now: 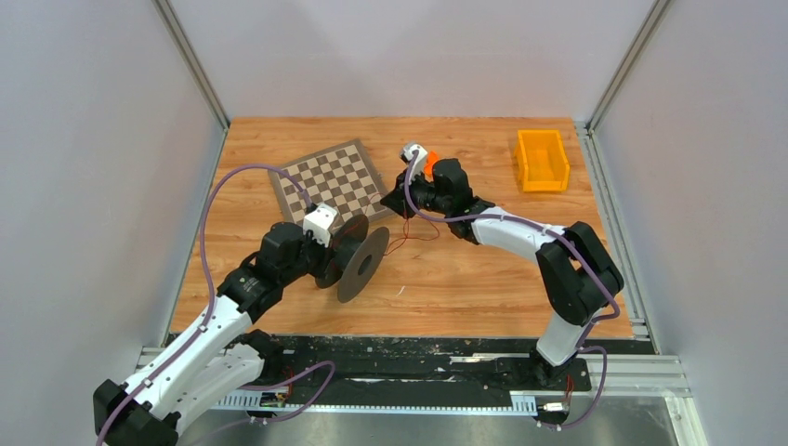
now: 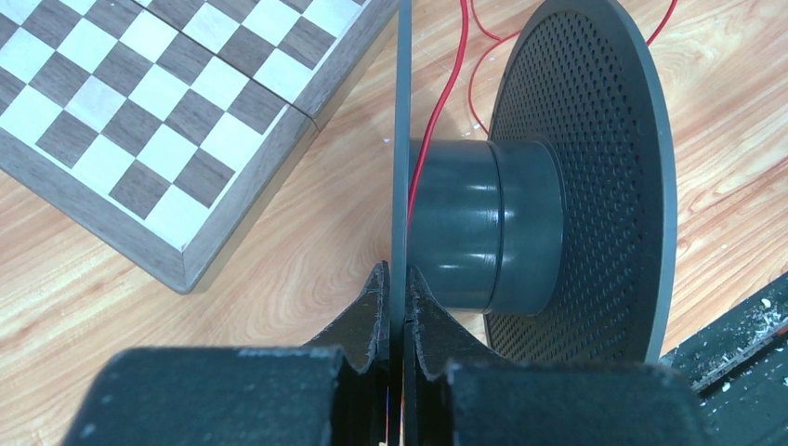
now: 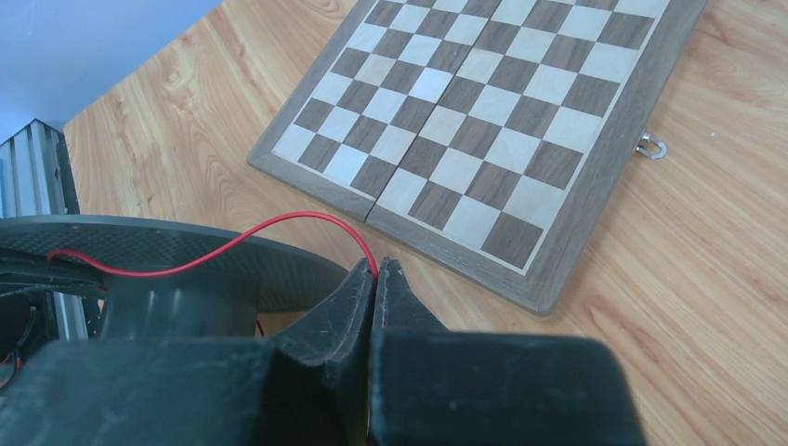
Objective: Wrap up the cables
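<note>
Illumination is bright, even and diffuse, from overhead. Shadows on the table point(image 1: 465, 288) beneath the arms are soft and short. The spool point(image 2: 483, 223) hub carries a faint, soft highlight, with no hard glare. The overhead view is sharp. In the wrist views the near fingers point(image 2: 374, 321) are dark and slightly defocused.

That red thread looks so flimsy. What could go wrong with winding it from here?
1. The red wire is pinched only at the tips of the right end effector, so it might slip free.
2. The left end effector clamps just the thin flange of the spool; it could twist loose.
3. Slack loops beside the spool may tangle.
</note>
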